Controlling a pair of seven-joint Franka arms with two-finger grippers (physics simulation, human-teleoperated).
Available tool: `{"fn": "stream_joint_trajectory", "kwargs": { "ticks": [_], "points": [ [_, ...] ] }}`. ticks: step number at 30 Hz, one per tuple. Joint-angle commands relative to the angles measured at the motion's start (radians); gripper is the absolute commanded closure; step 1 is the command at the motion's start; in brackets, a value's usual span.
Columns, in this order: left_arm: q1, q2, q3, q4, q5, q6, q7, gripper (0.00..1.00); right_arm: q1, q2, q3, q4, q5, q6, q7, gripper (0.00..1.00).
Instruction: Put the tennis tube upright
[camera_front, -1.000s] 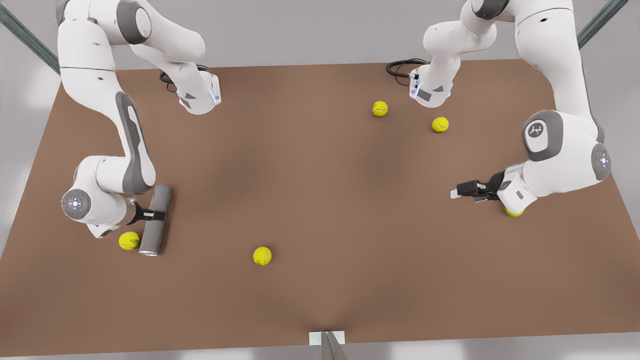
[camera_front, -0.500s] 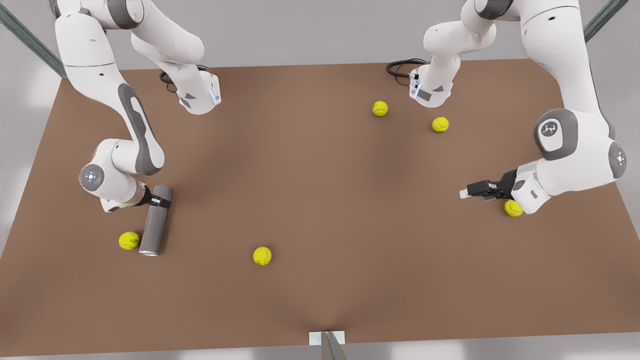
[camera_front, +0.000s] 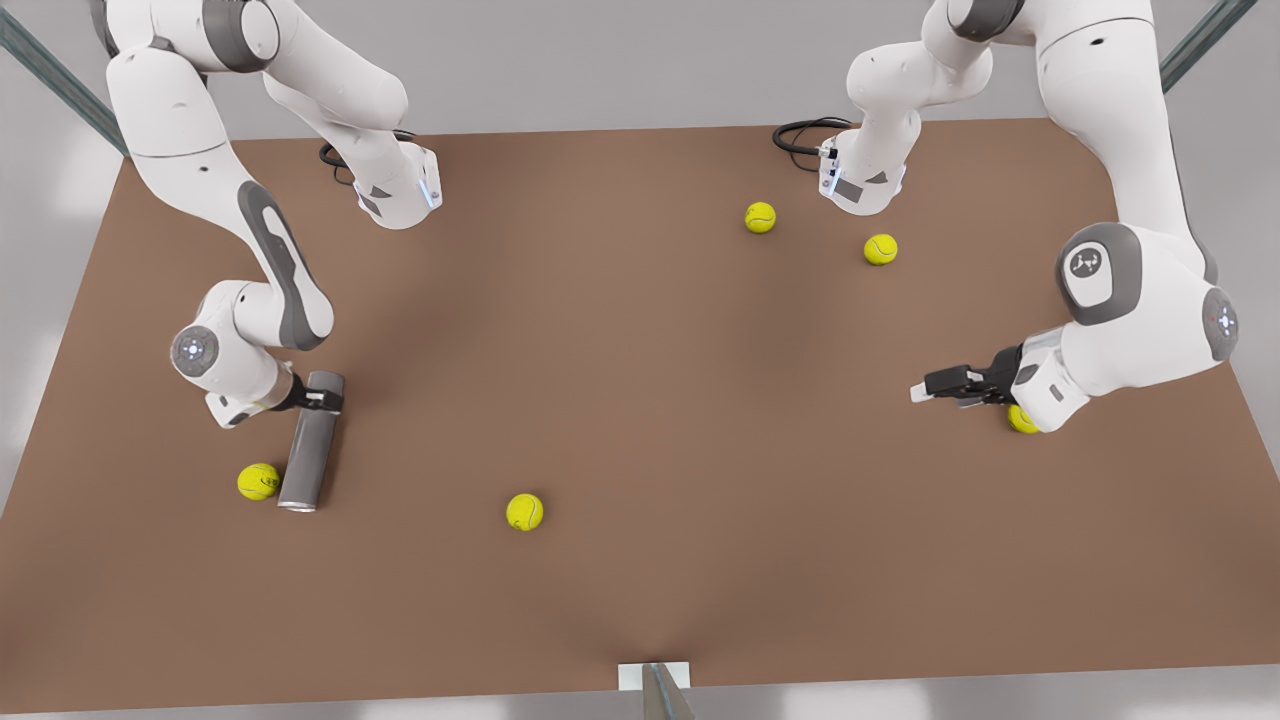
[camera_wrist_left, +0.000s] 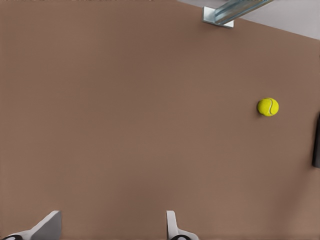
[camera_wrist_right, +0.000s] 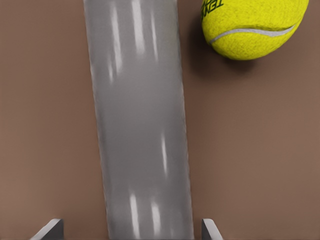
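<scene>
Tennis tube (camera_front: 311, 441) lying flat on brown table (camera_front: 640, 400), tennis ball (camera_front: 258, 481) just beside it. Right gripper (camera_front: 322, 399) straddling tube's far end, fingers spread, not clamping. Left gripper (camera_front: 925, 388) hovering released, well apart, front view's right.

Tennis ball (camera_wrist_left: 268, 107) on brown table (camera_wrist_left: 125, 125)
</scene>
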Motion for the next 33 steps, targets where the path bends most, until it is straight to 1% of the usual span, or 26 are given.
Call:
{"fn": "stream_joint_trajectory", "kwargs": {
  "ticks": [1,11,15,20,25,33],
  "points": [
    [0.0,0.0,0.0,0.0,0.001,-0.002,0.0,0.0,0.001,-0.002,0.0,-0.006,0.0,0.006,0.0,0.0],
    [-0.014,0.009,-0.002,0.0,0.0,0.0,-0.005,0.0,-0.013,0.049,0.0,-0.027,-0.023,0.078,-0.001,0.0],
    [0.003,0.001,0.004,0.02,0.001,-0.009,0.009,0.0,-0.012,0.051,0.0,-0.033,-0.023,0.088,-0.001,0.0],
    [0.008,0.028,0.0,0.035,-0.002,-0.057,0.011,0.0,-0.026,0.054,0.0,0.022,-0.06,0.069,0.0,0.0],
    [0.011,0.046,0.003,0.038,-0.034,-0.04,0.0,0.0,-0.039,0.127,0.0,0.112,-0.083,0.068,0.0,0.0],
    [0.011,0.069,0.004,0.041,-0.036,-0.009,0.012,0.0,-0.035,0.144,0.0,0.118,-0.081,0.069,0.003,0.0]
  ]
}}
